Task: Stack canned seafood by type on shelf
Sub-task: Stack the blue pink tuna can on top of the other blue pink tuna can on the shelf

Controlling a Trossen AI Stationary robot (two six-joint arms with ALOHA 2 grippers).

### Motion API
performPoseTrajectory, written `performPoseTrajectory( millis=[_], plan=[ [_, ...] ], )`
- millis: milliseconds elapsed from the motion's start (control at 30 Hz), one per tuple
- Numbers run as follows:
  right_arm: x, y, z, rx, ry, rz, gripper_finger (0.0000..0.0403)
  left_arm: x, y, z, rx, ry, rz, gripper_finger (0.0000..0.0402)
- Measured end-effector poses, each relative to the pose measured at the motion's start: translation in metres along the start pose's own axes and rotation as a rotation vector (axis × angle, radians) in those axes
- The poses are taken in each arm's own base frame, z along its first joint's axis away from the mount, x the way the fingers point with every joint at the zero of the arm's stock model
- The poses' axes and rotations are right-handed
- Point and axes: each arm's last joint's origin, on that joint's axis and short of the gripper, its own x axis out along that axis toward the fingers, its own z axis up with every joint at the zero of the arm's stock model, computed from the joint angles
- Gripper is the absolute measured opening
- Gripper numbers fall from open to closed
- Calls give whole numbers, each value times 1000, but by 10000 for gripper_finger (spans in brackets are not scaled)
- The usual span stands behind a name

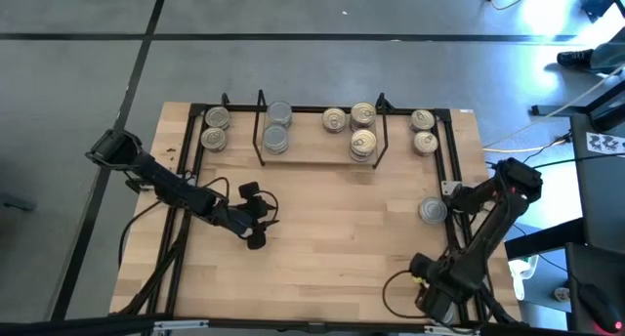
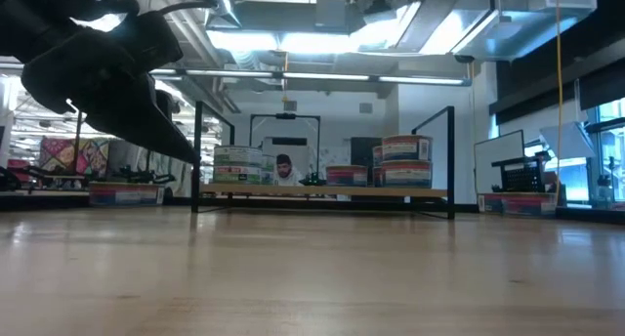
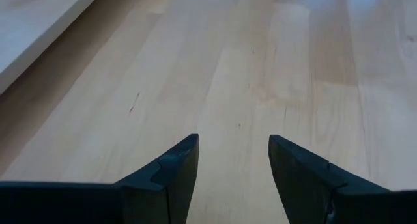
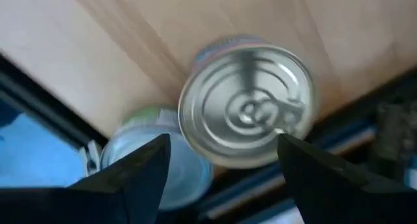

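The shelf (image 1: 317, 152), a black wire rack with a light board, stands at the table's far middle. It carries silver-topped tins (image 1: 277, 126) stacked at its left and gold-lidded tins (image 1: 362, 129) at its right. More tins rest on the table to the left (image 1: 215, 129) and right (image 1: 423, 131) of the shelf. Several tins sit flat by the table's right edge. My right gripper (image 4: 225, 146) is part open above two of them that sit close together, fingers pointing down. My left gripper (image 3: 233, 175) is open over bare wood, left of the table's middle.
A black frame rail (image 1: 451, 160) runs along the table's right edge, close beside the tins there (image 1: 433, 211). Bare wood (image 1: 332, 238) stretches between the two arms. In the low view the shelf (image 2: 322, 191) stands far back, with a person beyond it.
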Motion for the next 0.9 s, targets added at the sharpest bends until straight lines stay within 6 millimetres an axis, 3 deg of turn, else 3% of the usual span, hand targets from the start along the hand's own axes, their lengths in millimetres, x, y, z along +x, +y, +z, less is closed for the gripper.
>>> performPoseTrajectory(
  millis=[267,533,900],
  plan=[
    [26,-10,6,-1,-6,-6,253,0,0,0,7,0,0,184],
    [29,-6,14,-39,-107,53,225,0,0,0,3,0,0,184],
    [19,-7,65,-1,-408,49,224,0,0,0,2,0,0,184]
  ],
)
